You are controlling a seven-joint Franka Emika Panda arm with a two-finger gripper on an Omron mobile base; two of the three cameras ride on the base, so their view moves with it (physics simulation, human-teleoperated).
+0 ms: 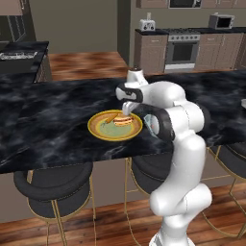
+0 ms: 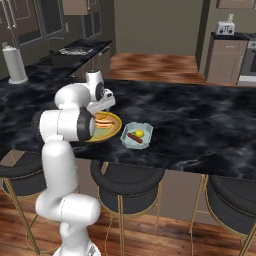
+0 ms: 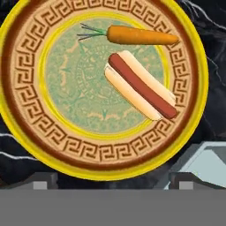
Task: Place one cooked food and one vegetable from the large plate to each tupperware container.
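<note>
The large plate [image 3: 26, 110] is golden-yellow with a pale green centre and lies on the dark marble counter. On it are an orange carrot [image 3: 141, 35] and a hot dog in a bun [image 3: 141, 86]. My gripper [image 3: 114, 181] hangs open just above the plate [image 1: 98, 130], over the hot dog [image 1: 123, 120], with nothing between its fingers. Right of the plate [image 2: 112, 132] stands a pale blue tupperware container [image 2: 137, 135] holding a sausage [image 2: 133, 136] and a yellow vegetable [image 2: 139, 133]. My forearm hides most of this container [image 1: 153, 124] in the left base view.
A pale tub-like thing [image 1: 243, 103] pokes in at the counter's far right edge. Black bar stools [image 1: 53, 185] stand under the counter's near edge. A paper towel roll [image 2: 16, 65] stands on the far left counter.
</note>
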